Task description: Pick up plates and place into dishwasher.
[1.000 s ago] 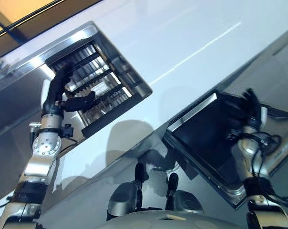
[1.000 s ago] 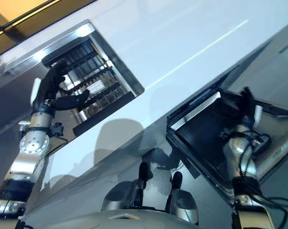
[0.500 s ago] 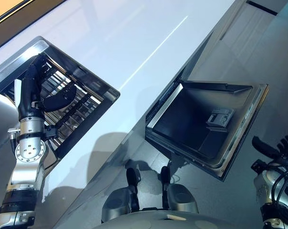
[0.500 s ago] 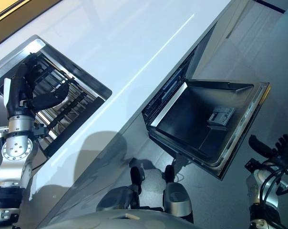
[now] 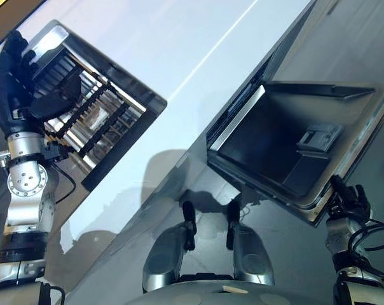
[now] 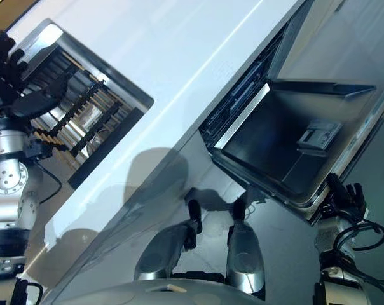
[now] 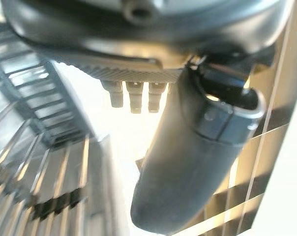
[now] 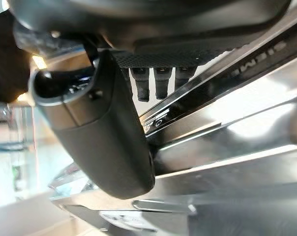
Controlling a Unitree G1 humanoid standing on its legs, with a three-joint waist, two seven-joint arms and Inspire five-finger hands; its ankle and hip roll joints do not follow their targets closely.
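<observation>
A dark wire rack sits in a steel-rimmed recess in the white counter. Something pale glints between its bars; I cannot tell whether it is a plate. My left hand is raised over the rack's left end, fingers straight and thumb held out, with nothing in it. The dishwasher door hangs open at the right, and its dark inner face is bare. My right hand hovers just off the door's outer edge, fingers loosely spread and thumb free, holding nothing.
The dishwasher's dark opening lies under the counter edge, beside the door's hinge side. A detergent compartment shows on the inner door. Grey floor spreads round the door on the right.
The camera has shifted. My right hand left the door's inner face and now sits off its outer edge. My left hand stays over the rack's left end.
</observation>
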